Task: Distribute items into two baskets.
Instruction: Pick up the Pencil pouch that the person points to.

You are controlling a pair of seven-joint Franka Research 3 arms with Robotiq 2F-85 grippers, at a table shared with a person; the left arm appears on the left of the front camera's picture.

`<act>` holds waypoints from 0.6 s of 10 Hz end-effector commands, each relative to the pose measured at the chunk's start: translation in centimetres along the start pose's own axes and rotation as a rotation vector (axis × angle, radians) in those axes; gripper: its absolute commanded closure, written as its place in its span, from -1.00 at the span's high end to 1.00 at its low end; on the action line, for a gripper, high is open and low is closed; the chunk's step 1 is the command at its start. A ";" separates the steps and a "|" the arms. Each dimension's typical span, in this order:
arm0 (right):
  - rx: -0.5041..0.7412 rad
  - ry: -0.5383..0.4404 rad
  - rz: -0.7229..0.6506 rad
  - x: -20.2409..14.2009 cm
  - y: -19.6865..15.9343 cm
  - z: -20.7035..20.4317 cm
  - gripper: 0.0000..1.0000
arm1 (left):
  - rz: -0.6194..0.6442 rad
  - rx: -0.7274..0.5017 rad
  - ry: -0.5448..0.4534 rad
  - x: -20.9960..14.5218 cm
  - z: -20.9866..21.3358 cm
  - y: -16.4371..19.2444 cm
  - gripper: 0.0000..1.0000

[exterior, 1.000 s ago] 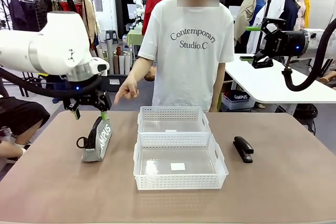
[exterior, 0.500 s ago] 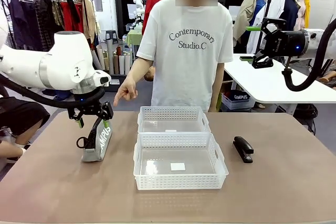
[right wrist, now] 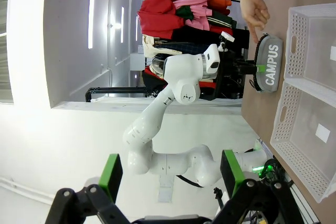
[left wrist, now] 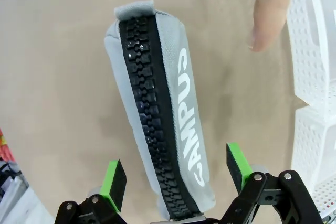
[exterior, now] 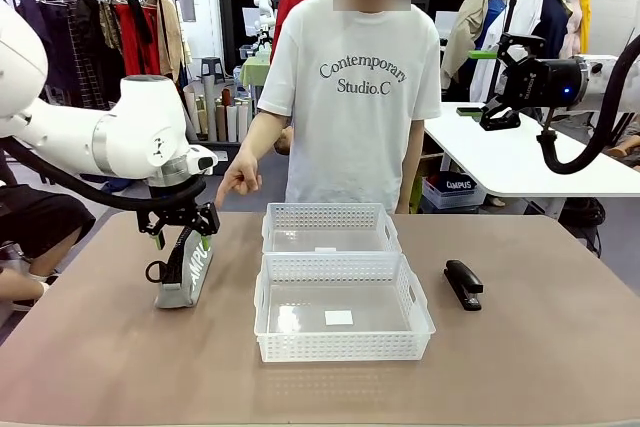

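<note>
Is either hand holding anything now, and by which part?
Nothing is held. The left hand is open, its pads either side of the grey fabric zip pouch without touching it; the right hand is open in mid-air.

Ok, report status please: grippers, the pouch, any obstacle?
Left gripper open, pads either side of pouch, not gripping. Right gripper open, held high. Person's finger pointing close beside pouch.

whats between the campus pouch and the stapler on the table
The near basket and the far basket stand between the pouch and the stapler, seen in the front view.
</note>
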State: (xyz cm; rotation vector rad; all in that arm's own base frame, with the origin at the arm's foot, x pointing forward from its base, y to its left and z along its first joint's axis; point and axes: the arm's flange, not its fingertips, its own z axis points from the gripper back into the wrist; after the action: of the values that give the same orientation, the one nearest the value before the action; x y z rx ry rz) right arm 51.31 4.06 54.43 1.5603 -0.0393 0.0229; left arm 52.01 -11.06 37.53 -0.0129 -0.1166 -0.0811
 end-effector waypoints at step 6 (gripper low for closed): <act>0.000 -0.001 0.003 0.0 0.2 0.0 1.00 | 0.060 0.039 0.007 0.5 -0.1 0.5 -0.88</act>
State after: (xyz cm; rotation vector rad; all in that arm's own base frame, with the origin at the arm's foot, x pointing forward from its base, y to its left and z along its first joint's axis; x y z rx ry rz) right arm 51.31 4.06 54.43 1.5603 -0.0393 0.0229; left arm 52.42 -10.50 37.28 -0.0117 -0.1125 -0.0414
